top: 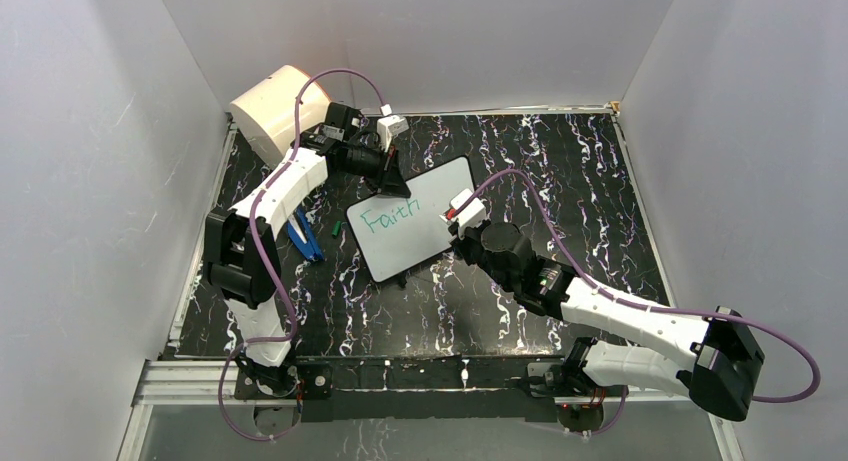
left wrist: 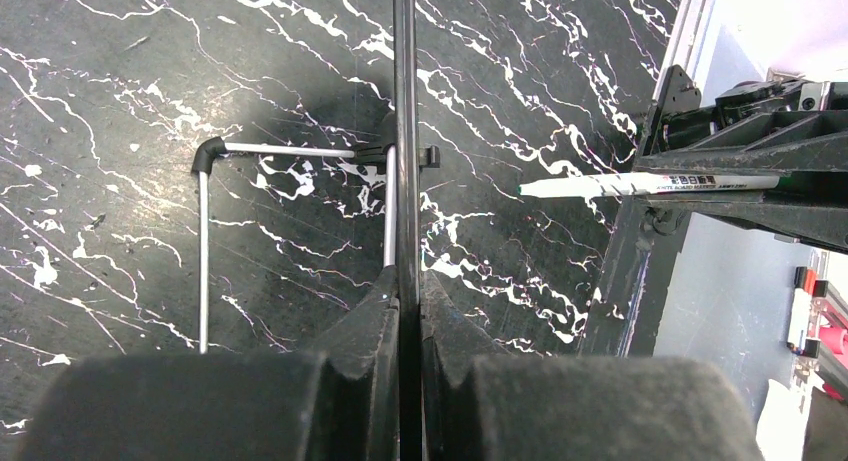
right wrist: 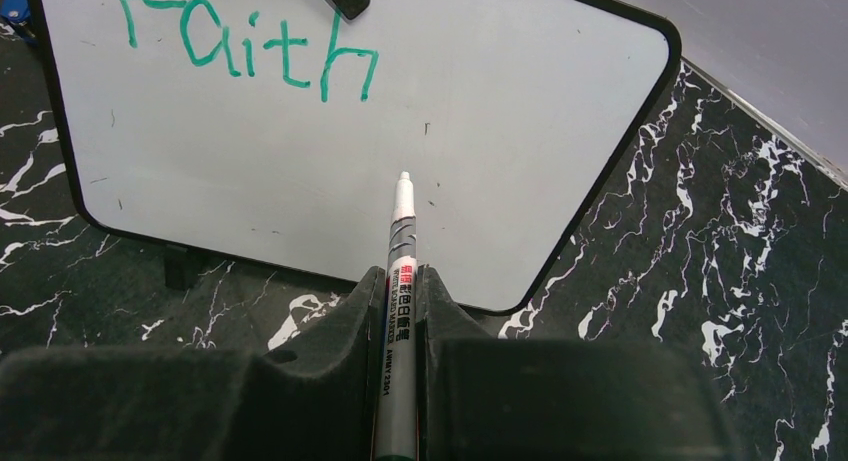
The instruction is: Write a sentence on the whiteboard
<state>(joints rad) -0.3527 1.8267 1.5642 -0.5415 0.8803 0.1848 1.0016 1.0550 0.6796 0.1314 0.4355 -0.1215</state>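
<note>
at the centre of the top view, the whiteboard (top: 412, 219) sits on the black marbled table (top: 560, 171), with green lettering (top: 390, 218) reading "faith" on its left part. the left end effector (top: 392, 181) is clamped on the board's upper edge. the right end effector (top: 462, 224) grips a marker (right wrist: 402, 226), its tip over blank board below the word.

A cream drum (top: 275, 106) sits back left; a blue object lies on the marbled table (top: 560, 171).
</note>
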